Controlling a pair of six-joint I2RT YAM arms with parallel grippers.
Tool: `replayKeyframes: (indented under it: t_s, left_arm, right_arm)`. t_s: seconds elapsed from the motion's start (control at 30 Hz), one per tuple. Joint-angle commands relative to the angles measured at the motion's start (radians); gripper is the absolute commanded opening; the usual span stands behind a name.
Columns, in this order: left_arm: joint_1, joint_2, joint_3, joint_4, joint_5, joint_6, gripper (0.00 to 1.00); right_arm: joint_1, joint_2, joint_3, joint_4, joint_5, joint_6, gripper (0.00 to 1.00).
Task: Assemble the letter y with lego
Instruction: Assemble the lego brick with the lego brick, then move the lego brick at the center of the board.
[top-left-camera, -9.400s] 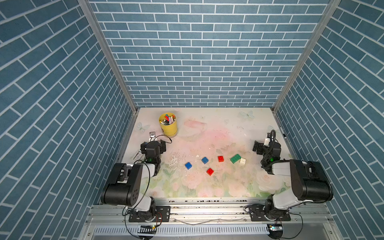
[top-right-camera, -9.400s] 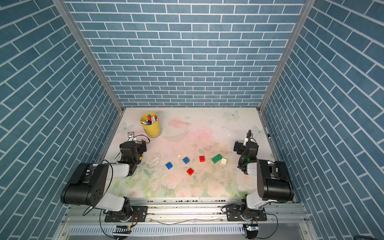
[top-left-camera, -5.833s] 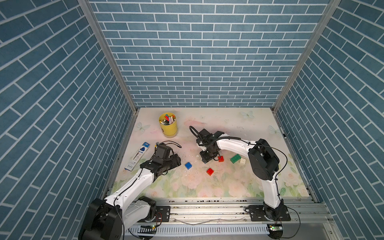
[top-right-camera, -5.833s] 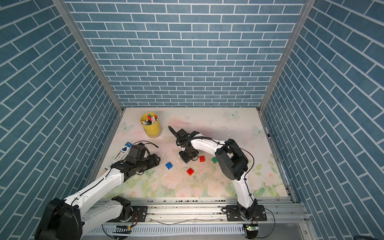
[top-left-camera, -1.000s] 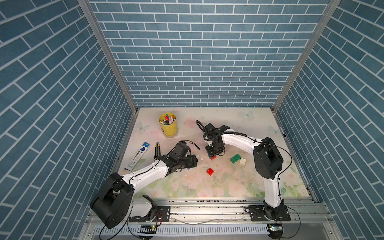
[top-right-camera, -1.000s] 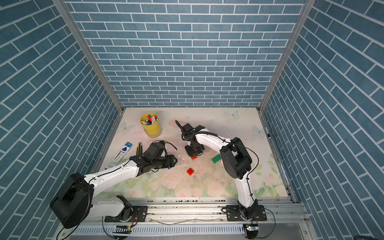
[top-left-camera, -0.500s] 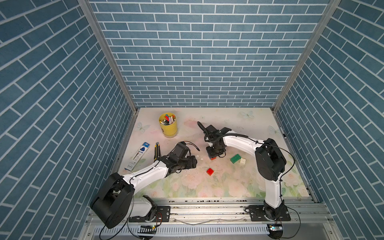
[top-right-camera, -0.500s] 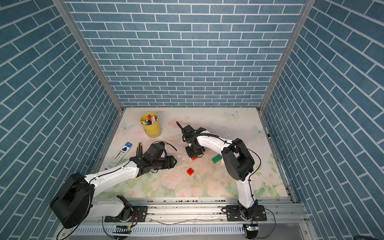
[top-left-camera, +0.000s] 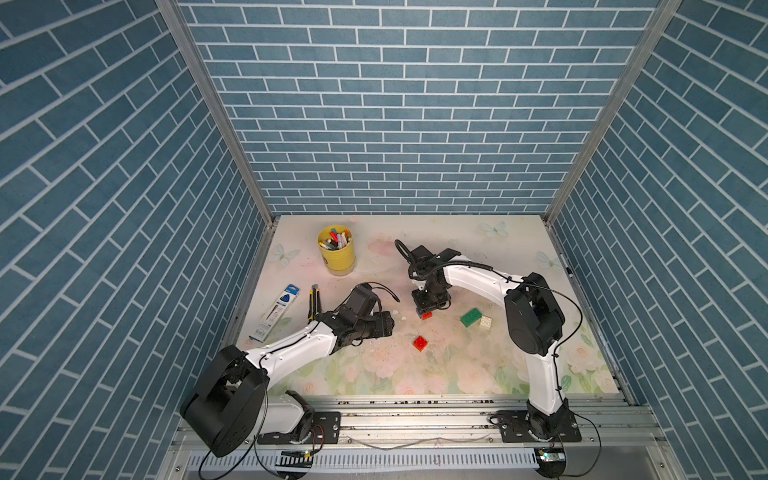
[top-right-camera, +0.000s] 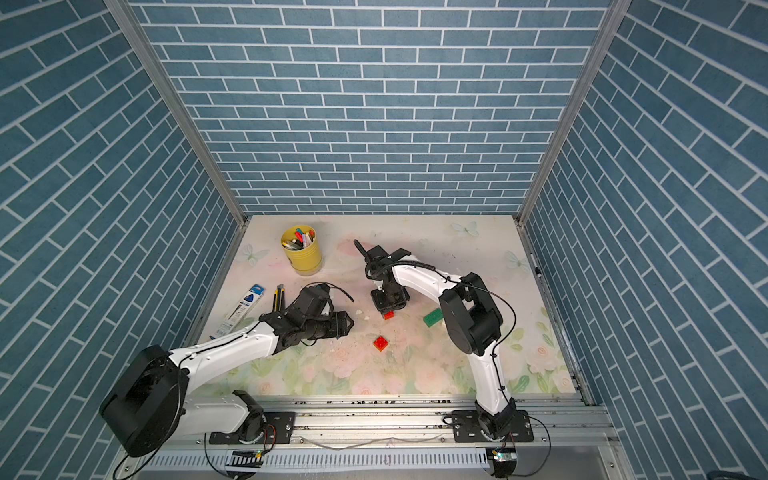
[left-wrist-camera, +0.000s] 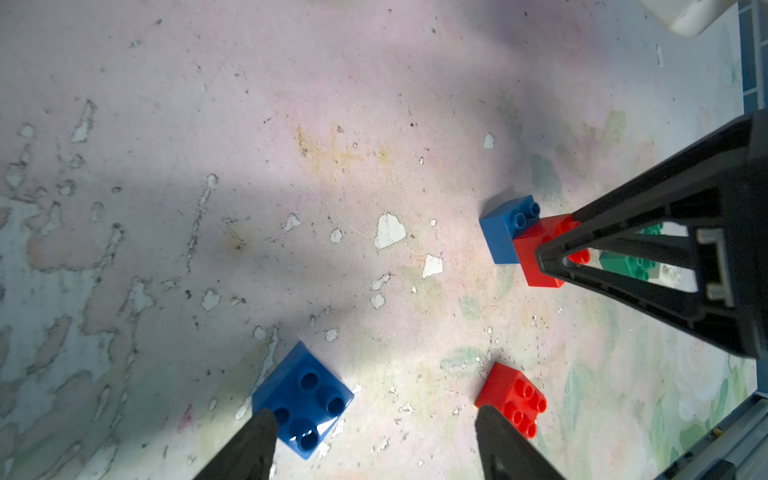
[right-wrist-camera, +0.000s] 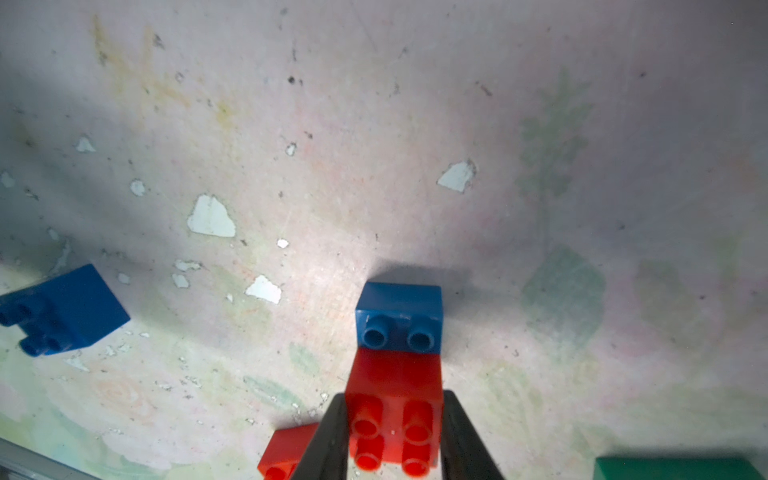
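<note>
My right gripper (right-wrist-camera: 395, 432) is shut on a red lego brick (right-wrist-camera: 395, 386) that lies over half of a blue brick (right-wrist-camera: 399, 316); two blue studs still show. In both top views this gripper (top-left-camera: 428, 309) points down at mid-table, red (top-right-camera: 389, 315) peeking out below it. My left gripper (left-wrist-camera: 376, 415) is open and low over the mat, a second blue brick (left-wrist-camera: 303, 399) below one fingertip and a loose red brick (left-wrist-camera: 513, 399) just outside the other. The green brick (top-left-camera: 471, 318) and white brick (top-left-camera: 486, 321) lie together to the right. No letter y is formed.
A yellow cup of markers (top-left-camera: 336, 253) stands at the back left. A pen packet (top-left-camera: 274, 311) and a yellow-black knife (top-left-camera: 314, 303) lie by the left wall. The mat (top-left-camera: 457, 374) is worn, with white flakes. Brick-pattern walls enclose three sides.
Only the right arm moved a little over the last second. Since the earliest frames both arms reached in from the front corners, and the right one has carried a red brick onto a blue one.
</note>
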Motion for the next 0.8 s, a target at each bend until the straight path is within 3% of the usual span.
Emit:
replayKeyframes:
  t_s: [0.0, 0.2, 0.37, 0.5, 0.77]
  left_arm:
    - [-0.004, 0.014, 0.018, -0.019, -0.009, 0.018, 0.78]
    - [-0.006, 0.023, 0.039, -0.033, -0.007, 0.027, 0.78]
    - [-0.005, 0.028, 0.042, -0.036, -0.007, 0.025, 0.78]
    - [-0.006, 0.031, 0.049, -0.039, -0.005, 0.026, 0.78]
    - [-0.006, 0.032, 0.058, -0.046, -0.001, 0.034, 0.78]
  right_arm:
    - [-0.057, 0.046, -0.038, 0.021, 0.073, 0.009, 0.25]
    - [-0.092, 0.039, 0.026, 0.002, 0.097, 0.009, 0.29]
    - [-0.092, 0.035, 0.049, 0.004, 0.093, 0.023, 0.5]
    - [-0.092, -0.015, 0.021, 0.017, 0.101, 0.03, 0.6]
    - [-0.118, -0.209, -0.141, 0.056, 0.149, 0.062, 0.64]
